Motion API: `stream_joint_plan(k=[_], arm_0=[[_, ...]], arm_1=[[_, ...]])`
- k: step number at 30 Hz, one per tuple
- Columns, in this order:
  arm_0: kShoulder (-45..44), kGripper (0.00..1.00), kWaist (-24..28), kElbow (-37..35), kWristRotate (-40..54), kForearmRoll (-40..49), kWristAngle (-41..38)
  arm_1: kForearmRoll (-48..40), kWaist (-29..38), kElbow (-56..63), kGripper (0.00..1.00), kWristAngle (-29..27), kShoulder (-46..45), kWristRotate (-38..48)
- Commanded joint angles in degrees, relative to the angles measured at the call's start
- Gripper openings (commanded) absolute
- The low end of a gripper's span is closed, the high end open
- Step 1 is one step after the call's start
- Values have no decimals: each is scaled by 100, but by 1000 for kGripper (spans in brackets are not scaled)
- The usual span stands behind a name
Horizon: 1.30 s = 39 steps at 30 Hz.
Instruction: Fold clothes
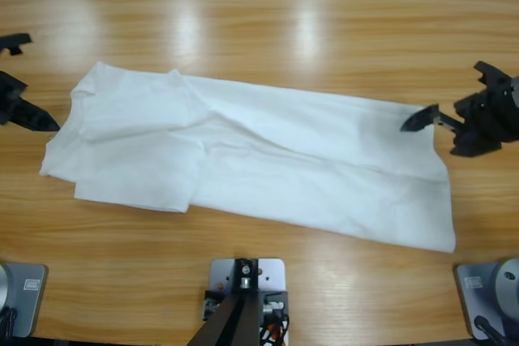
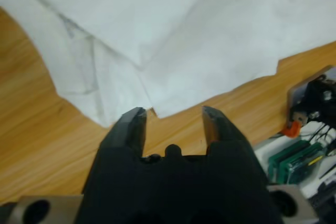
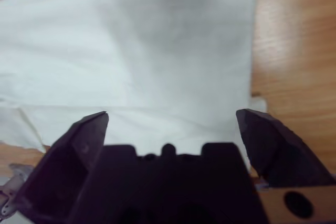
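The white T-shirt [image 1: 268, 168] lies flat and long across the table, its left part doubled over into a thicker layer, its right end a single wide sheet. My left gripper [image 1: 45, 83] is at the shirt's left end, open, with nothing between its fingers. In the left wrist view the left gripper [image 2: 173, 116] stands just short of a corner of the T-shirt [image 2: 184, 30]. My right gripper [image 1: 442, 96] is at the shirt's right end, wide open. In the right wrist view the right gripper [image 3: 170, 121] straddles the edge of the T-shirt [image 3: 147, 51], not closed on it.
The wooden table [image 1: 268, 30] shows bare wood behind the shirt, in front of it and at both ends. The left wrist view catches green circuit boards and wiring [image 2: 296, 158] past the table's edge.
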Motion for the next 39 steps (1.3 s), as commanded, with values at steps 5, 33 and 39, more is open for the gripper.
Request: stream_joint_plan(k=[5, 33, 39], arm_0=[[2183, 838, -397, -2769, -227, 64, -1305], [4600, 770, -1223, -5014, -679, 1408, 228], [4686, 770, -1216, -4959, -712, 1333, 79]], arm_1=[[-151, 111, -33, 1000, 99, 172, -64], [-255, -372, -234, 1000, 46, 1162, -718], [-257, -372, -195, 1000, 19, 1148, -718]])
